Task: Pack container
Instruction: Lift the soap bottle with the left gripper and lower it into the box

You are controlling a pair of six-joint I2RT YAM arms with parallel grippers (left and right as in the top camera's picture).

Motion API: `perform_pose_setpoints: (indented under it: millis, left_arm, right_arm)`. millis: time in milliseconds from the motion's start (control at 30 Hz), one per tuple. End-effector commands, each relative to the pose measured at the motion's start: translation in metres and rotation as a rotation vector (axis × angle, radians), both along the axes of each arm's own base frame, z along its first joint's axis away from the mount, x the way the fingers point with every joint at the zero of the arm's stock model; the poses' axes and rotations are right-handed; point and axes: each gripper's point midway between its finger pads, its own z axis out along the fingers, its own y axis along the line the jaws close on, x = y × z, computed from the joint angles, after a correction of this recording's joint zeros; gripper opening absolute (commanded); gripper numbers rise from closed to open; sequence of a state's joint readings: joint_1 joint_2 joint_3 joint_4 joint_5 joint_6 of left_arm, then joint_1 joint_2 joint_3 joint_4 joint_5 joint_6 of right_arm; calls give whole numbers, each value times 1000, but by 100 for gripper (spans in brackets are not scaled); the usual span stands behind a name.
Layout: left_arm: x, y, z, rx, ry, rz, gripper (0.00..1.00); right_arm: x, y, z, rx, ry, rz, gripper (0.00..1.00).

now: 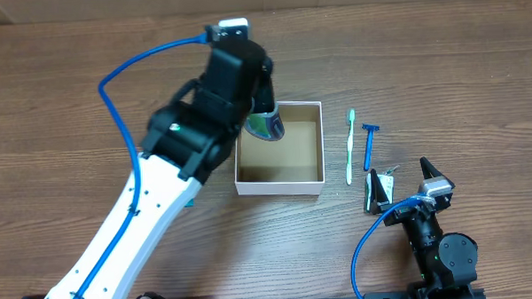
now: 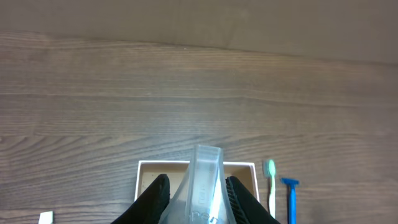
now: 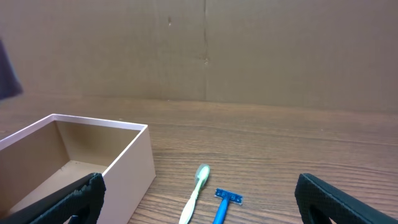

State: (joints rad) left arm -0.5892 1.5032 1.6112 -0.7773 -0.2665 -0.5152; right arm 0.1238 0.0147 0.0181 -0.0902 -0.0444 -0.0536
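Left gripper (image 1: pixel 263 114) high in overhead view, clamped on translucent tube (image 1: pixel 267 126) above left wall of container (image 1: pixel 279 187). Container mid-table; toothbrush (image 1: pixel 350 146) and blue razor (image 1: pixel 369 146) side by side just right of it. Right gripper (image 1: pixel 400 173) near them, spread wide.
Left wrist: tube pinched between black fingers (image 2: pixel 152 199), container rim beyond.
Right wrist: jaws wide apart; container at left, toothbrush and razor beside it.

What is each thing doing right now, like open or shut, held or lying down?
container: open on top, nothing showing inside.
left gripper: shut on the tube.
tube: held over the container's corner.
right gripper: open, holding nothing.
toothbrush: lying flat on the table.
razor: lying flat beside the toothbrush.
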Motion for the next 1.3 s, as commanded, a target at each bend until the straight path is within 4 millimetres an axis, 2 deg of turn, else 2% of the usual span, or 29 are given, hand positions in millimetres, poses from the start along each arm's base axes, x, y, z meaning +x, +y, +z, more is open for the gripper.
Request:
perform_pose_setpoints:
  millis: [0,167,300,367,533,667,867,1200,1267]
  left_arm:
    - [12,2,11,2,-72,165,29]
    - [28,-7,-28,39,-17,221,30]
    - [40,-4,-52,119,-4,268,33]
    - [51,-8,-67,150,0,261,35]
    - [63,-18,-93,171,22,256,36]
    - [69,-18,-112,195,46,261,36]
    - [72,-16,-116,202,50,268,35]
    - [69,3,-125,241,99,292,37]
    - [69,3,-125,241,99,292,42]
  right_arm:
    - [0,-3,0,-2,-11,-13,100]
    - [0,-3,0,-2,-11,-13,100]
    - [0,-3,0,-2,-11,-13,100]
    - [0,-3,0,-2,-11,-13,100]
    - [0,-3,0,-2,-11,-13,100]
    - [0,-3,0,-2,-11,-13,100]
    - [0,-3,0,-2,-11,-13,100]
    - [0,-3,0,-2,-11,-13,100]
    - [0,-3,0,-2,-11,-13,100]
